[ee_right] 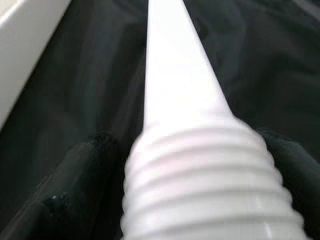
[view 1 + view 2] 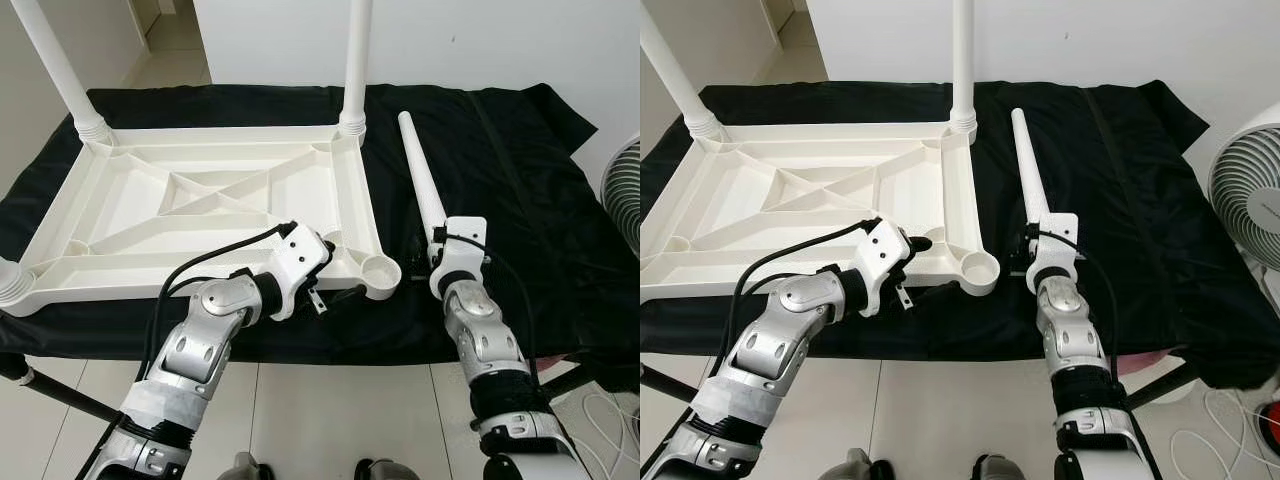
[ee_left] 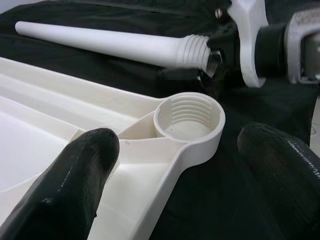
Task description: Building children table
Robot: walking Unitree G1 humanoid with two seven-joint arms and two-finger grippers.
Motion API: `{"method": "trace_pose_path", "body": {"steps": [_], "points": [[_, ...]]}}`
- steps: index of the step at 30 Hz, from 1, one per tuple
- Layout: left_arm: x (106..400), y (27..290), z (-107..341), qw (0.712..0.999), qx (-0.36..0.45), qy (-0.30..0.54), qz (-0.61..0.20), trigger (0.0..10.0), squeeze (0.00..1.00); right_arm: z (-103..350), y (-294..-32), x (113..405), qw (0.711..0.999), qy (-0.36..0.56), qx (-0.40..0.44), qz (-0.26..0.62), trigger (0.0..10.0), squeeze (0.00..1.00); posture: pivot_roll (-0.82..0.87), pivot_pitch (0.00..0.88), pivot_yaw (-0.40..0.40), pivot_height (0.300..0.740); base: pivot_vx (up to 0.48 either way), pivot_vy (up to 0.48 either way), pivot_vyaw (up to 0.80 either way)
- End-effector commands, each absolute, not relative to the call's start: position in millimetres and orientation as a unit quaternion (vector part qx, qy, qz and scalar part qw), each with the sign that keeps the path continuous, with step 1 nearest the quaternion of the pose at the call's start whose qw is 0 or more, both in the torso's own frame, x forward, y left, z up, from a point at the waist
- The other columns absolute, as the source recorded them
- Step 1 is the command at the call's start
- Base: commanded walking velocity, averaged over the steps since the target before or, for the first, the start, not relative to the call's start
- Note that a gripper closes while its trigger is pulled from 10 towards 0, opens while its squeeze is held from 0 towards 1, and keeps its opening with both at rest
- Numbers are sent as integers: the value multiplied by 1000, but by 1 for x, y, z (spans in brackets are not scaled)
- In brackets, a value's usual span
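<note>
White plastic tabletop (image 2: 200, 215) lies upside down on a black cloth (image 2: 520, 210) that covers the desk. Its ribbed underside faces up. Two legs stand screwed into the far corners: one at far left (image 2: 55, 65), one at far right (image 2: 357, 60). A third leg (image 2: 8, 280) shows at the near left corner, cut off by the frame edge. The near right corner carries an open threaded socket (image 3: 187, 117), with nothing in it.

A loose leg (image 2: 420, 175) lies on the cloth just right of the tabletop, narrow end pointing away from the robot, threaded end nearest the robot. The right pincer (image 2: 440, 262) is open around that threaded end; in the right wrist view a black finger (image 1: 65, 195) sits on each side of the threads.

The left pincer (image 3: 175, 185) is at the near right corner of the tabletop, released, with one finger (image 3: 65, 180) over the tabletop rim and the other over the cloth, the socket just ahead between them. No contact with the rim can be confirmed.

A white fan (image 2: 1250, 190) stands at the far right, off the desk. Pale floor tiles (image 2: 330, 420) show below the desk edge.
</note>
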State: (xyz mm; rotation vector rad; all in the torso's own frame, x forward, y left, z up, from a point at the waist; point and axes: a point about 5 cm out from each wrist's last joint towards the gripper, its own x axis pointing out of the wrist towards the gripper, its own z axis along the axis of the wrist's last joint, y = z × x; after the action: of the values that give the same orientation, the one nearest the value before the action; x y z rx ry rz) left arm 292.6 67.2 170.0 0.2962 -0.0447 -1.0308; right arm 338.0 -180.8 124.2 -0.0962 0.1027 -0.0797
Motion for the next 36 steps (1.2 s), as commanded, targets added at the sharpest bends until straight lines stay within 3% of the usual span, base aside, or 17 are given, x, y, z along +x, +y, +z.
{"method": "trace_pose_path", "body": {"steps": [1, 18, 19, 21, 22, 31, 34, 35, 36], "points": [[294, 71, 169, 879, 132, -18, -458, 10000, 0, 117, -180, 335, 996, 66, -51, -35, 10000, 0, -91, 84, 44, 740, 0, 0, 0], [277, 58, 169, 856, 131, -17, -500, 10000, 0, 113, -178, 335, 996, 61, -54, -27, 10000, 0, -84, 88, 46, 740, 0, 0, 0], [276, 56, 170, 855, 131, -18, -502, 10000, 0, 111, -179, 335, 996, 68, -40, -29, 4275, 0, -82, 87, 47, 740, 0, 0, 0], [276, 56, 170, 855, 131, -18, -502, 10000, 0, 111, -179, 335, 996, 68, -40, -29, 4275, 0, -82, 87, 47, 740, 0, 0, 0], [276, 55, 171, 854, 134, -21, -502, 10000, 0, 110, -178, 333, 997, 67, -29, -26, 0, 0, -81, 87, 47, 740, 0, 0, 0], [279, 55, 177, 856, 135, -29, -498, 10000, 0, 108, -178, 333, 997, 69, 7, -43, 0, 0, -85, 78, 43, 740, 0, 0, 0], [278, 52, 179, 856, 126, -32, -500, 10000, 0, 117, -180, 334, 998, 27, -6, -56, 0, 0, -85, 72, 41, 740, 0, 0, 0], [278, 51, 181, 857, 119, -35, -501, 10000, 0, 122, -180, 335, 998, 2, -7, -61, 10000, 0, -85, 72, 41, 740, 0, 0, 0], [278, 49, 183, 858, 106, -38, -501, 10000, 0, 129, -181, 334, 997, -29, -15, -69, 10000, 0, -86, 67, 39, 740, 0, 0, 0]]}}
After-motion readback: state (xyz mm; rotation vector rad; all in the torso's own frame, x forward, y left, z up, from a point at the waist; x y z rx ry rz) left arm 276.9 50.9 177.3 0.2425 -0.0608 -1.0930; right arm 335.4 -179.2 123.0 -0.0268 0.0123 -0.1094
